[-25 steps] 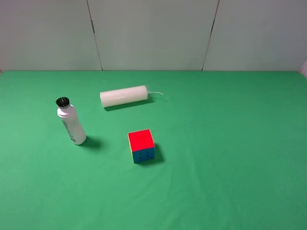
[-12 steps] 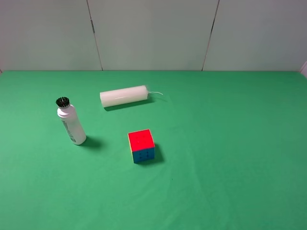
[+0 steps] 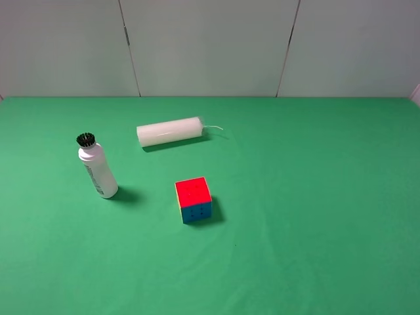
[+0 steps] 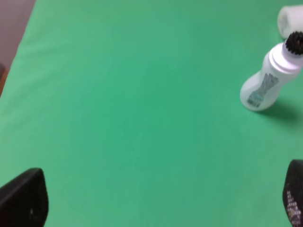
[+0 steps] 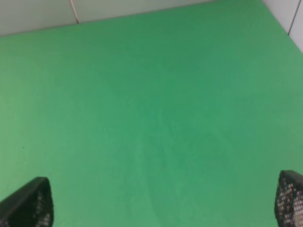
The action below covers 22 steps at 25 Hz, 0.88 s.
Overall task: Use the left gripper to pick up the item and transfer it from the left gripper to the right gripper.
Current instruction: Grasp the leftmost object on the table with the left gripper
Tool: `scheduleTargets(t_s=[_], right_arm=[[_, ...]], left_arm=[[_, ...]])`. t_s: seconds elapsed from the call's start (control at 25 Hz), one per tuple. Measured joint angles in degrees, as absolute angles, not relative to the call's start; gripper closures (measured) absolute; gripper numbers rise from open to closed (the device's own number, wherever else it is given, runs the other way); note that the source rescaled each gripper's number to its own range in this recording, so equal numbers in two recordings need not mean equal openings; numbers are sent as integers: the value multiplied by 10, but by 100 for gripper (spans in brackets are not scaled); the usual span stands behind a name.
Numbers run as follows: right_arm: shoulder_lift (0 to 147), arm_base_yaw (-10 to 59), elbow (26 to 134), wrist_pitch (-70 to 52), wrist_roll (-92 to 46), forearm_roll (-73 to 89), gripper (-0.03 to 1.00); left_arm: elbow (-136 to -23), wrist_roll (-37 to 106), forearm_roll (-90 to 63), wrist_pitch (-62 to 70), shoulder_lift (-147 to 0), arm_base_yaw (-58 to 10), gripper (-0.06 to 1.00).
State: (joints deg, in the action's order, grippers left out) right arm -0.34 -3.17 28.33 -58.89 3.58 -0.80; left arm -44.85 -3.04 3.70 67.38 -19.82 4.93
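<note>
You had the bottle (image 3: 97, 169) standing upright on the green cloth (image 3: 315, 197), at the left of the high view, apart from the cube (image 3: 193, 199) and from the white cylinder (image 3: 169, 132) lying on its side farther back. Your left gripper (image 4: 158, 201) was spread wide with nothing between its fingertips, hanging above the cloth with the bottle ahead, off to one side and untouched. Your right gripper (image 5: 158, 203) was spread just as wide, empty, over plain cloth.
</note>
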Motion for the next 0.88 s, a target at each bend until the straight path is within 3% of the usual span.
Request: scheduleTargets(t_s=[0.4, 0.88], right_arm=[[-3, -32, 283, -589, 36, -8, -3], [-3, -32, 283, -589, 36, -8, -3]], left_arm=[[-524, -30, -35, 674, -354, 44, -6], [-588, -30, -44, 674, -557, -36, -6]])
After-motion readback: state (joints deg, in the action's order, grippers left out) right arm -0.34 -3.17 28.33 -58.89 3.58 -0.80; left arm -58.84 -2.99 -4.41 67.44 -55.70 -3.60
